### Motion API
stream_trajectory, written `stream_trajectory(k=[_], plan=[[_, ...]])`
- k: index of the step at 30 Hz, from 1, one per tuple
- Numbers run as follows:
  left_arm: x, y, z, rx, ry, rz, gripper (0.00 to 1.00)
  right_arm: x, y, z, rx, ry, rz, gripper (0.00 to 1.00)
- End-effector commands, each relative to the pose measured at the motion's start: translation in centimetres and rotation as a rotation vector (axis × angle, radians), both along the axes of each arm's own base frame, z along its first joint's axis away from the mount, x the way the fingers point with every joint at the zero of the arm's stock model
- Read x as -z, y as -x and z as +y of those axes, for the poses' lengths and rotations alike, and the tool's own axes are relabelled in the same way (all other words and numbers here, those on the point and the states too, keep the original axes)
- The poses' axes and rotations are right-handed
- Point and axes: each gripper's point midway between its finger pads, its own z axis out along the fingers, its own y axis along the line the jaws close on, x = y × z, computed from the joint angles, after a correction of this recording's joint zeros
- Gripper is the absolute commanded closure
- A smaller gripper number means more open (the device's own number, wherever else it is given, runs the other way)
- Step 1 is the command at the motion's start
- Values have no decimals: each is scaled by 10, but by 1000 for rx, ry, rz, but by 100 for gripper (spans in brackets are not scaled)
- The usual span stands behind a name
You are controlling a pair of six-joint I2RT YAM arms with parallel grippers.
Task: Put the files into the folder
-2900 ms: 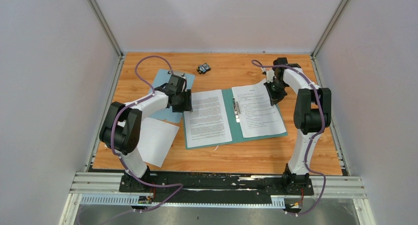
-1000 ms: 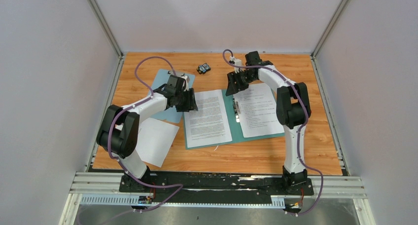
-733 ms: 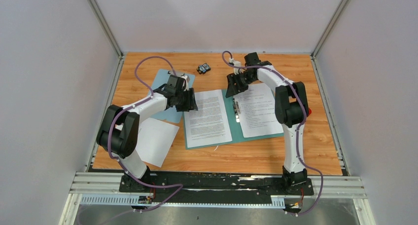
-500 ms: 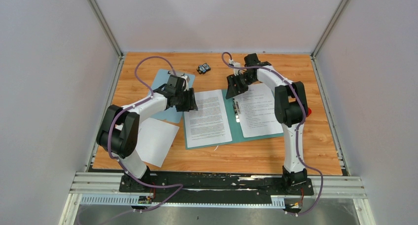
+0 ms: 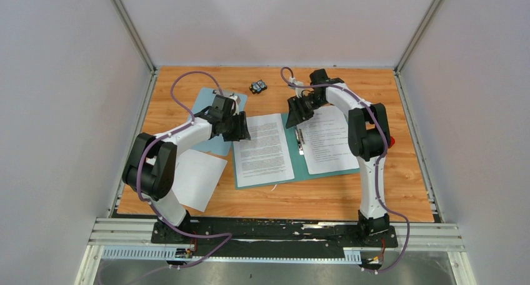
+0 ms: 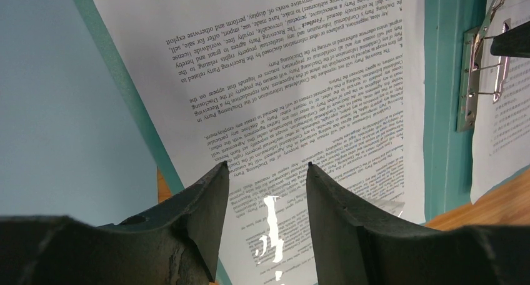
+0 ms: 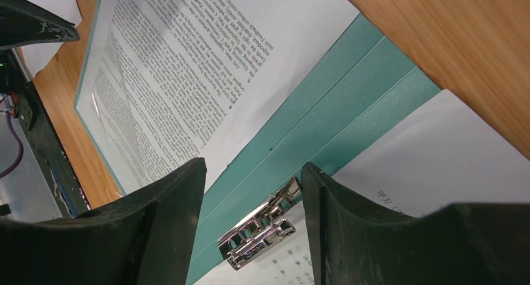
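At the far left a loose sheet (image 5: pixel 199 179) lies on the table (image 5: pixel 312 200), outside the folder and partly under the left arm; whether it carries print is too small to tell. Just behind it is a pale blue clipboard (image 5: pixel 205 105). The left gripper (image 5: pixel 236 130) hangs over the left edge of the left page (image 5: pixel 265 149), its jaws partly apart with nothing between them. The wrist view shows only printed text in the gap. The teal folder (image 5: pixel 296 163) lies open and flat mid-table, with the left page on its left cover. A metal clip (image 5: pixel 300 140) sits by the spine, and the right page (image 5: pixel 328 141) lies on the right cover against it. The right gripper (image 5: pixel 297 113) hovers over the far end of the spine, just above the clip, also partly open and empty. The pages should be light, limp and slick on card. Lying flat, they offer little to pinch from above, so a free edge or corner is likely the best hold, perhaps after sliding a page to raise it. The card cover looks stiffer and is probably best taken at its outer edge.
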Motion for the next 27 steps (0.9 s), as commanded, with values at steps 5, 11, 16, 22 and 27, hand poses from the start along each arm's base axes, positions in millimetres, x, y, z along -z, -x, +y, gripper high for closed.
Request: stream_trajectory(k=[5, 11, 16, 22, 27], plan=[[-2, -4, -2, 3, 4, -28, 44, -42, 16, 9, -70, -82, -59, 42], [-6, -2, 0, 7, 0, -34, 43, -56, 52, 4, -93, -94, -70, 42], [-8, -3, -2, 9, 9, -36, 44, -65, 66, -3, -40, -72, -91, 42], [-11, 1, -2, 13, 18, -35, 44, -74, 50, -6, 168, 63, -134, 48], [-10, 5, 3, 16, -9, -35, 44, -67, 60, -5, 249, 263, -130, 54]])
